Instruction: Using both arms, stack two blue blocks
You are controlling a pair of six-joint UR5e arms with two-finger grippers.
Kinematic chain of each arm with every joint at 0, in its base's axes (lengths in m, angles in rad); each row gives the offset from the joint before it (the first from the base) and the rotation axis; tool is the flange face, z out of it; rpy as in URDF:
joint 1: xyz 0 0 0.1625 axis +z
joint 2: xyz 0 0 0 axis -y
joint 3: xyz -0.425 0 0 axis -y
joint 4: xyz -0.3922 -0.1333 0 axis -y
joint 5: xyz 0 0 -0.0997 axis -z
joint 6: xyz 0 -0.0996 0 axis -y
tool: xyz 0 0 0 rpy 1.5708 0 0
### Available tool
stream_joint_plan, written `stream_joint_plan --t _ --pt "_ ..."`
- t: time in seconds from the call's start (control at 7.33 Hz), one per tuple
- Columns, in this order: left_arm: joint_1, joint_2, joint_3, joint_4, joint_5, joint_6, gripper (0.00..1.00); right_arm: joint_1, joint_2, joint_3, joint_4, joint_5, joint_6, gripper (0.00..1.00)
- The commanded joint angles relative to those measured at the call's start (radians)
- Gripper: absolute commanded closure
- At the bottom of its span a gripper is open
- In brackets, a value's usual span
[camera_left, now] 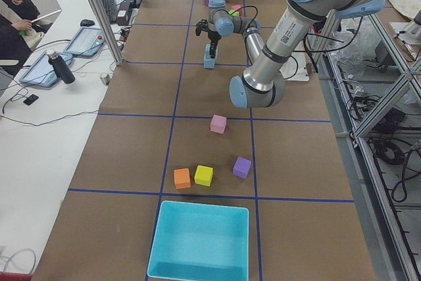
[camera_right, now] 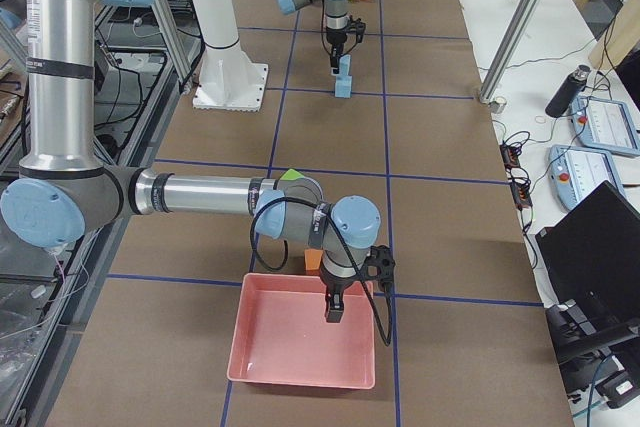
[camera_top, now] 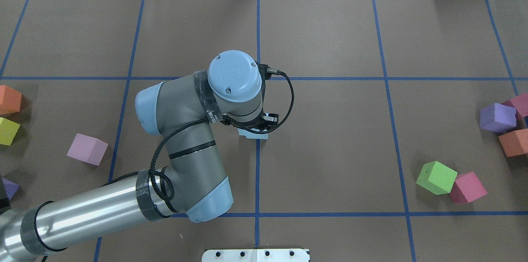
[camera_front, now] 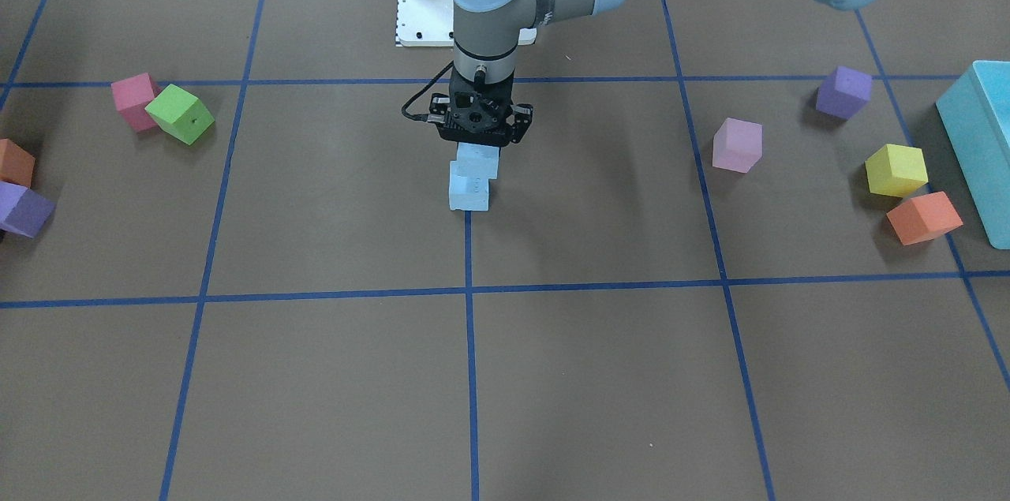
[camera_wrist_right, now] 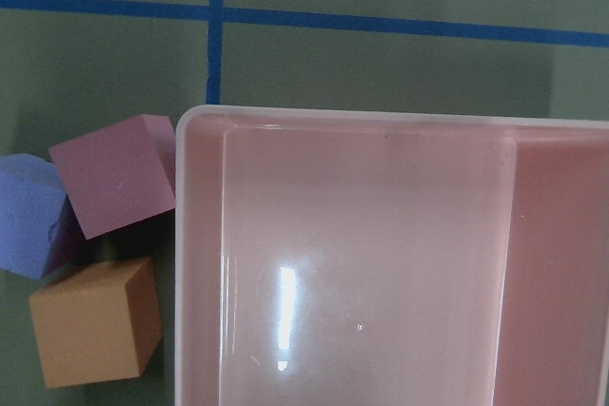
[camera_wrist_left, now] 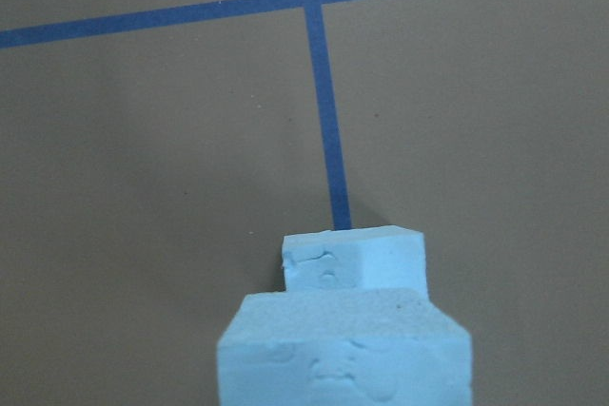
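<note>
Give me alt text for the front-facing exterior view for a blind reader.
Left arm's end effector sits at the upper blue block, held off-centre above the lower blue block, centre frame. Other coloured cubes lie scattered at both sides.

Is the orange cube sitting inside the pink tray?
No, the orange cube lies on the table outside the pink tray, beside a mauve cube and a purple cube.

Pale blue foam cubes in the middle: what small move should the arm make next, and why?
Probably line up with the lower cube, then lower before release: the upper pale blue foam cube is still held above the lower cube, slightly offset, with the left gripper directly above.
</note>
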State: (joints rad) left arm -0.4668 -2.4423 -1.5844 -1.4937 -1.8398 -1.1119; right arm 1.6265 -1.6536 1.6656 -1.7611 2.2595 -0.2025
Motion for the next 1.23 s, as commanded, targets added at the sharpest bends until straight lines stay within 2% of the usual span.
stream_joint_plan --t 0.0,0.68,1.09 --pt "0.004 -0.046 0.063 0.0 0.005 -0.014 0.59 0.001 -0.002 0.0 0.0 0.0 0.0 0.0" --pt "0.001 -0.023 0.069 -0.002 0.004 0.0 0.58 0.001 -0.002 0.0 0.0 0.0 0.0 0.0" --pt "-0.004 -0.024 0.066 -0.02 0.002 -0.011 0.5 0.001 -0.002 0.0 0.0 0.0 0.0 0.0"
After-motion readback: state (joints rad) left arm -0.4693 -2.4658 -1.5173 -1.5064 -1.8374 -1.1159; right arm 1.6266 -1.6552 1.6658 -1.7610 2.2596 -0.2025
